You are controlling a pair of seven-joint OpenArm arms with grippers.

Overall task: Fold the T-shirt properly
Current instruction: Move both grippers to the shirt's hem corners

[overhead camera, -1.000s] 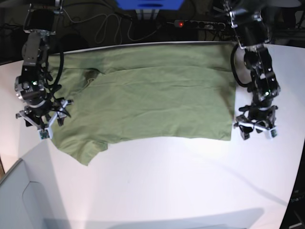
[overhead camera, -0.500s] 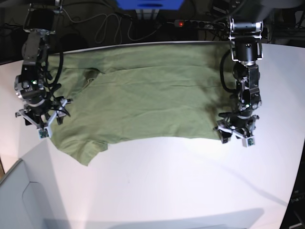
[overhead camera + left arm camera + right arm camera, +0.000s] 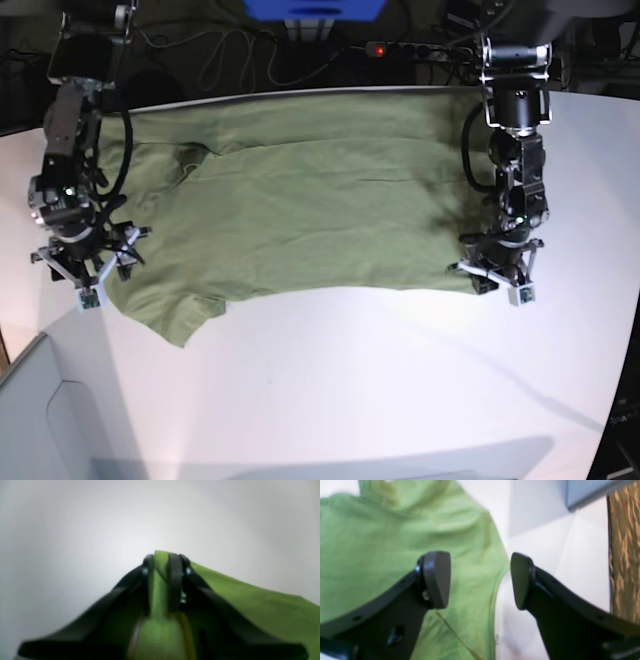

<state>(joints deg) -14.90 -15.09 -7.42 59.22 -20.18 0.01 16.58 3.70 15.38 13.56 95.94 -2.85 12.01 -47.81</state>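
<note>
The olive-green T-shirt [image 3: 320, 210] lies spread flat on the white table [image 3: 400, 380], neck toward the base view's left. My left gripper [image 3: 495, 280] stands at the hem corner on the right. In the left wrist view the left gripper [image 3: 161, 562] is closing on a raised fold of the T-shirt [image 3: 250, 600]. My right gripper [image 3: 85, 282] hangs over the sleeve edge at the left. Seen from the right wrist, the right gripper [image 3: 480, 580] is open, one finger over the T-shirt [image 3: 370, 542] and the other over bare table, with the sleeve's seam running between them.
A grey bin [image 3: 40, 420] sits at the table's front left corner and shows as a grey edge [image 3: 590, 490] in the right wrist view. A power strip with a red light [image 3: 377, 48], cables and a blue object [image 3: 315, 10] lie behind the table.
My left gripper moved from the bare table onto the hem corner and is closing on the cloth. The right gripper shifted slightly toward the sleeve and stayed open.
</note>
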